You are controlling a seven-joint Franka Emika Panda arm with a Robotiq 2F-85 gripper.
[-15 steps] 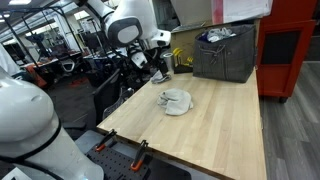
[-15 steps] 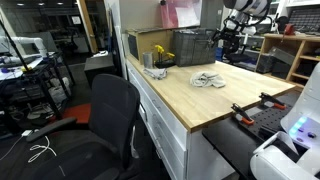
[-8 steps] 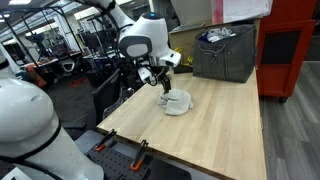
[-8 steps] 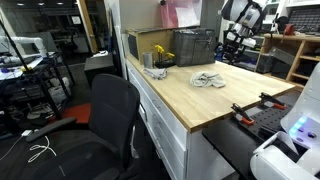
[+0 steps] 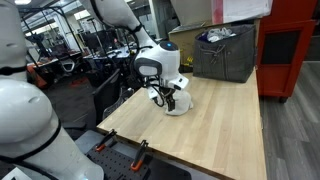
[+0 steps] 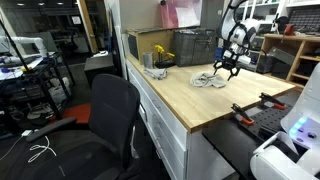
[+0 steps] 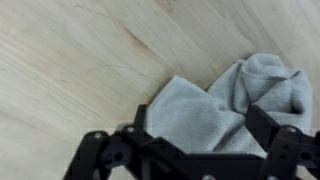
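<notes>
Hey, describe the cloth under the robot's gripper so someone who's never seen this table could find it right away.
Find the long wooden table with a dark bin at one end. Near its middle lies a crumpled light grey cloth, directly below the open gripper. Unlike the boxy bin, it is soft, pale and rumpled.

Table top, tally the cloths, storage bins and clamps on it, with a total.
Grey cloths: 2
Dark storage bin: 1
Orange-handled clamps: 2
Pale item near the bin: a smaller grey cloth, counted above
Total: 5
</notes>
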